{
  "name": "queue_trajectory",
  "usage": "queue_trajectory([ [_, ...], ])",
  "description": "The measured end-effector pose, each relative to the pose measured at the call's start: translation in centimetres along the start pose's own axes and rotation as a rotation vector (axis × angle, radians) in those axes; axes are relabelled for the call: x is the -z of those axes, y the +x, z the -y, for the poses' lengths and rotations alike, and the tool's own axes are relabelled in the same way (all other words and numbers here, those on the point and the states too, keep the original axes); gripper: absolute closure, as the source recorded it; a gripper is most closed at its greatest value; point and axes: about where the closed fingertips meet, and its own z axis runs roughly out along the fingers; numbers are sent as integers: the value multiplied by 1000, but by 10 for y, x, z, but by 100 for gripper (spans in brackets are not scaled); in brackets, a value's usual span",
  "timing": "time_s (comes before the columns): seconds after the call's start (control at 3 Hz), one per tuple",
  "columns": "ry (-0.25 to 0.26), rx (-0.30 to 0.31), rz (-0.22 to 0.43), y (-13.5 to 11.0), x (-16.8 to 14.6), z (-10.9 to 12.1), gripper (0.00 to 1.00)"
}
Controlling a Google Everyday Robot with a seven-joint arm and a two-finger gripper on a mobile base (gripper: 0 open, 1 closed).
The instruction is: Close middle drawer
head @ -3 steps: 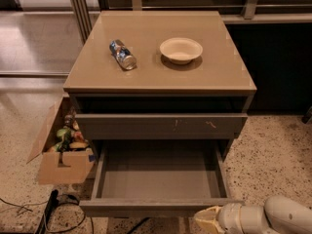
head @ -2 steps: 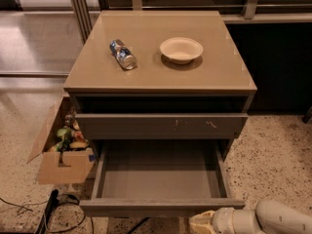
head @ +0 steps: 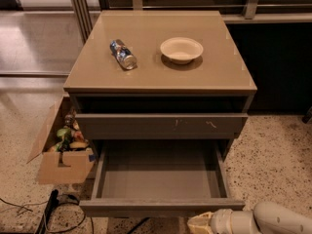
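The middle drawer is pulled far out of the grey-brown cabinet, showing its flat grey inside. Its plain front panel faces the camera at the bottom of the view. My gripper is a cream-coloured tip on a white arm that comes in from the lower right. It sits just below and in front of the right half of that front panel. I cannot tell whether it touches the panel. The drawer front above, with pale scratch marks, stands nearly flush with the cabinet.
On the cabinet top lie a crushed can and a pale bowl. An open cardboard box with small items stands on the floor to the left. Black cables lie at lower left.
My gripper has moved a little to the left and lower along the bottom edge, under the drawer's front panel. The drawer has not visibly moved.
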Motion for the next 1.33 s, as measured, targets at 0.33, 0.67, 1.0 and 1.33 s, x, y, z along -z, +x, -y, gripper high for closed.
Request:
queue_trajectory([
  [0.33,2,-4,8,-2,-1,-6,34],
  [0.67,-15,-17,30,-19,-15,8,10],
  [1.0,-36,-35,36,-23,-24,16,0],
  [1.33,-44,-49,51,-37,-32,47,19],
])
